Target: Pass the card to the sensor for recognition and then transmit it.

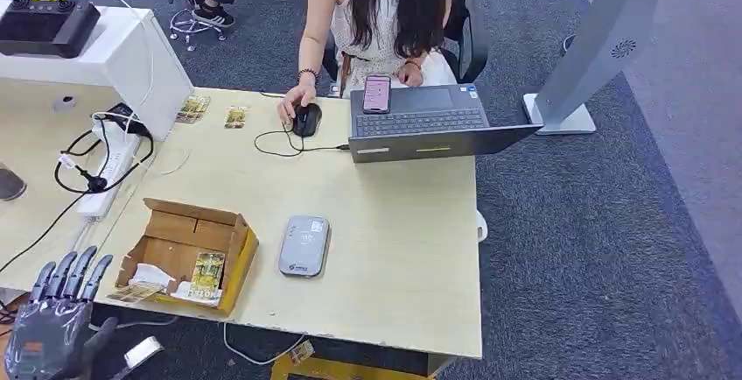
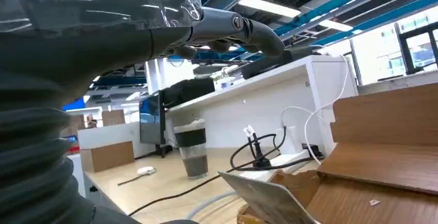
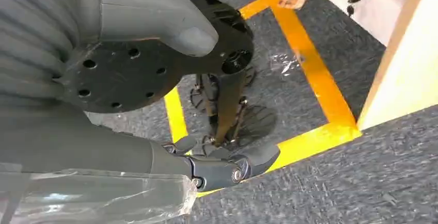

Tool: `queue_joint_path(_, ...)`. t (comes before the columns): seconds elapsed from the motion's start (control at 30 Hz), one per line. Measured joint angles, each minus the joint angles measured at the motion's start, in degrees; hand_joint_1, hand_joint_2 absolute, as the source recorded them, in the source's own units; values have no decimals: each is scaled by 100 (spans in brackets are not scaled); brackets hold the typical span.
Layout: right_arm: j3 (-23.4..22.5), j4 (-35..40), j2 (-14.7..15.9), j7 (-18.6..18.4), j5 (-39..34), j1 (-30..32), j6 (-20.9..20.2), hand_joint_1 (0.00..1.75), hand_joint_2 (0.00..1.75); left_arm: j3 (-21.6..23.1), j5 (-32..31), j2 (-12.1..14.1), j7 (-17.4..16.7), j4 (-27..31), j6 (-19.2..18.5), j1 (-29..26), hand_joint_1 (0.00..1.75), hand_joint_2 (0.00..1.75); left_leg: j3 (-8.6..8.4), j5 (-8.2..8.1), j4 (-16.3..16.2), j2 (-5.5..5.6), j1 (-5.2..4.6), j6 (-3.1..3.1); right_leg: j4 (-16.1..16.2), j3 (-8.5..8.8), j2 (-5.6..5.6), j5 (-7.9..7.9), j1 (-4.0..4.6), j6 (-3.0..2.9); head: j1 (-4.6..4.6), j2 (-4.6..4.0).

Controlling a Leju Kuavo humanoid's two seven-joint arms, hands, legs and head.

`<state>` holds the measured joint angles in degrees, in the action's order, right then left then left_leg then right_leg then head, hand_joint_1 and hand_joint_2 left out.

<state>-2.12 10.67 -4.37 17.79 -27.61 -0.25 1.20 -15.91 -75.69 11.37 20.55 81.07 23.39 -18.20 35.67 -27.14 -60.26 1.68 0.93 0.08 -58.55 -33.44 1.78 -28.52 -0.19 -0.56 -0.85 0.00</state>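
Pale wooden table (image 1: 385, 249) on grey carpet: off its near left corner the left hand (image 1: 54, 319) hovers, dark fingers spread, holding nothing. Near that corner an open cardboard box (image 1: 188, 253) holds a yellow card (image 1: 206, 273) among paper scraps. Just beside it lies the rounded grey sensor (image 1: 304, 246). The right hand (image 3: 155, 105) hangs over the floor, fingers loose, empty.
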Motion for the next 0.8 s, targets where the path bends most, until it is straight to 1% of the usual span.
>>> queue_joint_path(0.13, 0, 0, 0, -39, -4, -7, 17, 0, 175, 15, 85, 9, -44, -15, 24, 46, 0, 175, -1, 0, 0, 0, 0, 0, 0, 0, 0, 0, 0, 0, 0, 0)
queue_joint_path(0.27, 0, 0, 0, -83, -7, -12, 11, 0, 175, 55, 98, 24, -162, -26, -59, 75, 0, 175, -1, 0, 0, 0, 0, 0, 0, 0, 0, 0, 0, 0, 0, 0)
queue_joint_path(0.4, 0, 0, 0, -122, -7, -12, 0, 0, 175, 61, 120, 39, -210, -55, -77, 76, 0, 175, -1, 0, 0, -1, 0, 0, 0, 0, 1, 0, 0, 0, 0, 0)
queue_joint_path(0.6, 0, 0, 0, -199, 0, -18, -11, 0, 175, 151, 144, 122, -343, -140, -337, 89, 0, 175, -1, 0, 0, -1, 1, 0, 0, 0, 1, 0, 0, 0, 2, 0)
queue_joint_path(0.8, 0, 0, 0, -260, 4, -30, -52, 0, 175, 208, 138, 190, -363, -385, -363, 222, 0, 175, -2, 0, 0, 0, 0, 0, 0, 0, 0, 0, 0, 0, 2, 0)
